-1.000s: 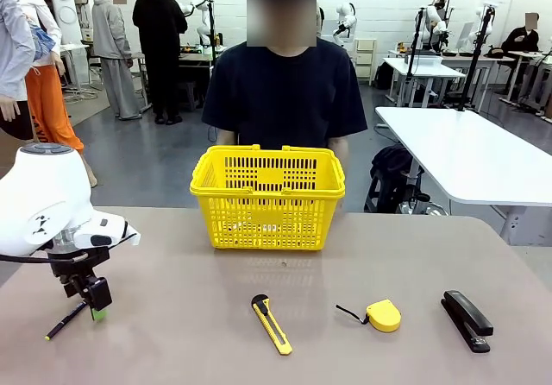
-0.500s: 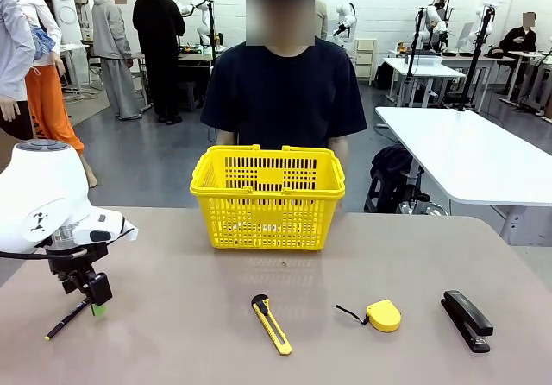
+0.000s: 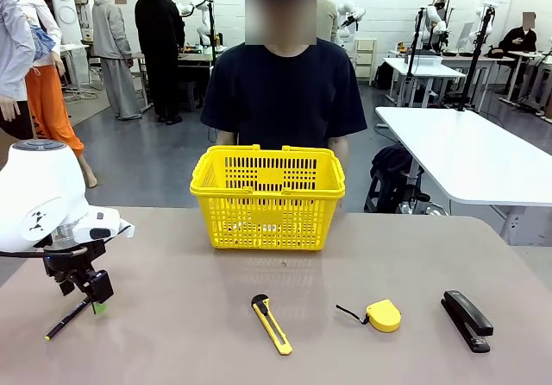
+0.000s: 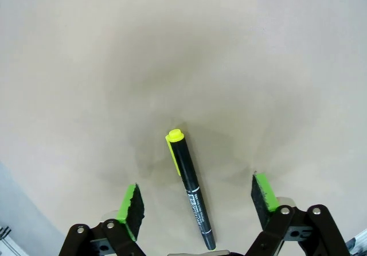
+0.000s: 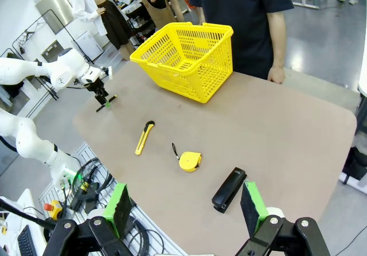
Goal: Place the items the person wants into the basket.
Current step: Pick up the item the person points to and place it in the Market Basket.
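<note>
At the left edge of the bench, left jaws straddle the pen, pads clear of the barrel, nothing gripped yet. Right jaws wide open, empty. Step looks like pen grasp. Next: close squarely, lift, carry to the basket at the far side.

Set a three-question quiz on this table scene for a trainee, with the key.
1. True or false: the pen lies between the open fingers of the left gripper.
2. Which thing lies nearest the stapler? A box cutter; B tape measure; C pen.
3. Fill in: the basket stands at the ___ edge of the table, in front of the person.
Key: 1 true; 2 B; 3 far.
</note>
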Tool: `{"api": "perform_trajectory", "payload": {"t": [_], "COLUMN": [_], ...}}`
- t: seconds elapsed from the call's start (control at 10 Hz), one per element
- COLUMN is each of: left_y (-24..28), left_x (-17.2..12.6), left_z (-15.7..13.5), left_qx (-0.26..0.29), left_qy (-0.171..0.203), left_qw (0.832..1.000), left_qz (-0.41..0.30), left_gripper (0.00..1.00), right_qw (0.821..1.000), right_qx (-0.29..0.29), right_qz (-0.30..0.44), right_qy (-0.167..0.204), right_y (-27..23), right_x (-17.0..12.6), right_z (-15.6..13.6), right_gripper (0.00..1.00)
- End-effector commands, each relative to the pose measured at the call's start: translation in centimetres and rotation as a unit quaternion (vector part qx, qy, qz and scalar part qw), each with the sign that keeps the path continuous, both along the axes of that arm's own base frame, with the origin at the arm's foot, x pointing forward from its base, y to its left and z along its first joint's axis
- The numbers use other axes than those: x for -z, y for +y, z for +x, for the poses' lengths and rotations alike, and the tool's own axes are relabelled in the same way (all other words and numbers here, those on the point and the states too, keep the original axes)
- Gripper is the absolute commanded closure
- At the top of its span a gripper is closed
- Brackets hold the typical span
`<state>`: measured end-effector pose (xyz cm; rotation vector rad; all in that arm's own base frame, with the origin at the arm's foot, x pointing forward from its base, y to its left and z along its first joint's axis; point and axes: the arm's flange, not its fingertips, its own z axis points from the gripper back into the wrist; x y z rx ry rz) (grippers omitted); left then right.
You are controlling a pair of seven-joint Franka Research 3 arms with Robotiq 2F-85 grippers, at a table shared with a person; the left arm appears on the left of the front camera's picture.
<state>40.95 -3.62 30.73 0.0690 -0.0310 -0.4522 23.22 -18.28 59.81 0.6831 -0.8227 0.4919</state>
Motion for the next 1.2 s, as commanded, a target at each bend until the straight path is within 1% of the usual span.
{"api": "perform_trajectory", "payload": {"t": [0.0,0.1,0.2,0.4,0.5,0.7,1.1], "left_y": [0.14,0.14,0.18,0.24,0.23,0.22,0.28], "left_x": [0.51,0.54,0.48,0.41,0.49,0.42,0.36], "left_z": [-1.47,-1.47,-1.5,-1.44,-1.45,-1.31,-1.29], "left_qx": [-0.001,0.0,0.0,-0.001,-0.003,-0.005,-0.007], "left_qy": [-0.01,-0.007,-0.008,-0.007,-0.007,-0.006,-0.005], "left_qw": [1.0,1.0,1.0,1.0,1.0,1.0,1.0], "left_qz": [-0.002,-0.003,-0.003,-0.005,-0.005,-0.007,-0.007], "left_gripper": [0.58,0.64,1.0,1.0,0.82,1.0,1.0], "right_qw": [1.0,1.0,1.0,1.0,1.0,1.0,1.0], "right_qx": [-0.008,-0.008,-0.008,-0.008,-0.008,-0.008,-0.008], "right_qz": [0.01,0.01,0.01,0.01,0.01,0.01,0.01], "right_qy": [-0.009,-0.009,-0.009,-0.009,-0.009,-0.009,-0.009], "right_y": [0.06,0.06,0.06,0.06,0.06,0.06,0.06], "right_x": [0.0,0.0,0.0,0.0,0.0,0.0,0.0], "right_z": [0.19,0.19,0.19,0.19,0.19,0.19,0.19], "right_gripper": [0.0,0.0,0.0,0.0,0.0,0.0,0.0]}}
